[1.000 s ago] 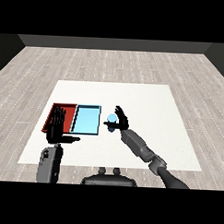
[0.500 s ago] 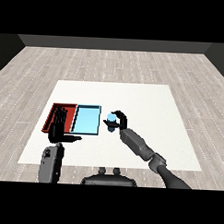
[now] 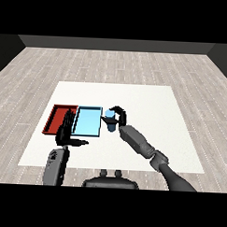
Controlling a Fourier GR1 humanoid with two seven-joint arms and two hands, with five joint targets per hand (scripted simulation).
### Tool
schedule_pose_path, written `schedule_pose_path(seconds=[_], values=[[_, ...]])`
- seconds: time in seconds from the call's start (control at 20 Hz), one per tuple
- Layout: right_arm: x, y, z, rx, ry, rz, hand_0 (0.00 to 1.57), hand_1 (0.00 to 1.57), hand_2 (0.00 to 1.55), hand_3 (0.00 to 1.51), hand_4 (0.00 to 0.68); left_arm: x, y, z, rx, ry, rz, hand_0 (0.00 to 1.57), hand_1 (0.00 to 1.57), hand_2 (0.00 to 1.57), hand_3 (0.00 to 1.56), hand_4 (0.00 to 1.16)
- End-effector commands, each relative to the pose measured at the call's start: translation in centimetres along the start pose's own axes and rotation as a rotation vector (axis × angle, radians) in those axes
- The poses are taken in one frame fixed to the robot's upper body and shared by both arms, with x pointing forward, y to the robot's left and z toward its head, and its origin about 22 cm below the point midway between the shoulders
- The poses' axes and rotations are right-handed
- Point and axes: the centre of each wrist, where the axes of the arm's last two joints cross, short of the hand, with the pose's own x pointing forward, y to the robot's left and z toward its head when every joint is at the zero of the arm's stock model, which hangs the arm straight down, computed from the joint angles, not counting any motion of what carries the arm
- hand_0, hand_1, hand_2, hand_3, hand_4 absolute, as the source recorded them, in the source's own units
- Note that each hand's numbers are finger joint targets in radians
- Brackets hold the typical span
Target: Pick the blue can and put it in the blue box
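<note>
- The white desk (image 3: 148, 103) is seen carrying everything, with a red tray (image 3: 57, 116) and a blue tray (image 3: 88, 122) laid side by side toward its left half.
- The right robot hand (image 3: 119, 116) is found just right of the blue tray, fingers curled round the blue can (image 3: 110, 120), so the can is gripped. A second ago that hand was already curled round the can; now it's still closed on it.
- The left robot hand (image 3: 67, 132) is at the near edge of the trays, fingers straight and relaxed, nothing held. A small shift to the right can be made out there versus the earlier frames.
- The blue can is held upright, long axis vertical, just beside the blue tray's right edge; whether it's been lifted off the desk can't be told.
- The key relation: the blue tray lies directly left of the held can, so probably only a short lift and a leftward carry over the rim is needed. The right arm is clearly the nearer one for that.
</note>
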Motion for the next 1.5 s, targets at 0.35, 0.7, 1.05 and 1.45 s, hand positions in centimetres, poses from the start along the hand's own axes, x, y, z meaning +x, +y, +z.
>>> schedule_pose_path(seconds=[0.35, 0.7, 1.05, 1.45], values=[[5.7, 0.2, -1.8, 0.032, -0.188, 0.088, 1.42, 1.42, 1.44, 1.41, 0.622, -0.9, -4.7, -1.1, -0.113, 0.13, 0.014, 0.0, 0.0, 0.0, 0.0, 0.0], [5.7, -8.4, 2.4, 0.074, -0.185, 0.138, 1.42, 1.42, 1.44, 1.4, 0.616, -2.0, -6.6, -1.8, -0.14, 0.137, 0.05, 0.0, 0.0, 0.0, 0.0, 0.0], [8.4, -9.7, 2.6, 0.082, -0.191, 0.146, 1.44, 1.44, 1.45, 1.4, 0.614, -2.9, -8.0, -2.3, -0.189, 0.202, 0.129, 0.0, 0.0, 0.0, 0.0, 0.0], [8.9, -7.9, 1.8, 0.115, -0.188, 0.144, 1.48, 1.48, 1.47, 1.4, 0.619, -3.1, -11.5, -2.6, -0.193, 0.228, 0.103, 0.0, 0.0, 0.0, 0.0, 0.0]])
